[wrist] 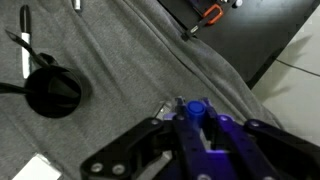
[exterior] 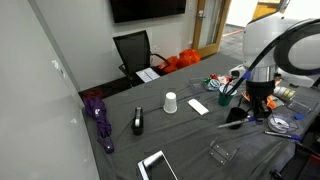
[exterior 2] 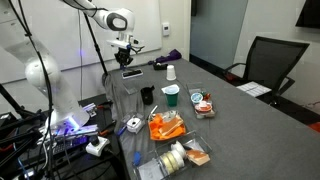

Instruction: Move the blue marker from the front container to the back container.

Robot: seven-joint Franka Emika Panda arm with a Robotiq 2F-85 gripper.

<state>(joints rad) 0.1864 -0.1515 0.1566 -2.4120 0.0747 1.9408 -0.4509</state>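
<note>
We see the gripper [wrist: 199,122] pinching the blue marker [wrist: 194,106] between its fingers above the grey cloth (a black cup [wrist: 52,92] stands nearby). The clear front container [exterior: 220,152] sits apart from it.

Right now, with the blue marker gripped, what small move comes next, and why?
Probably carry the blue marker across until it hangs over the black cup. The gripper seems shut on it, clear of the grey cloth, and the cup lies off to one side in the wrist view.
</note>
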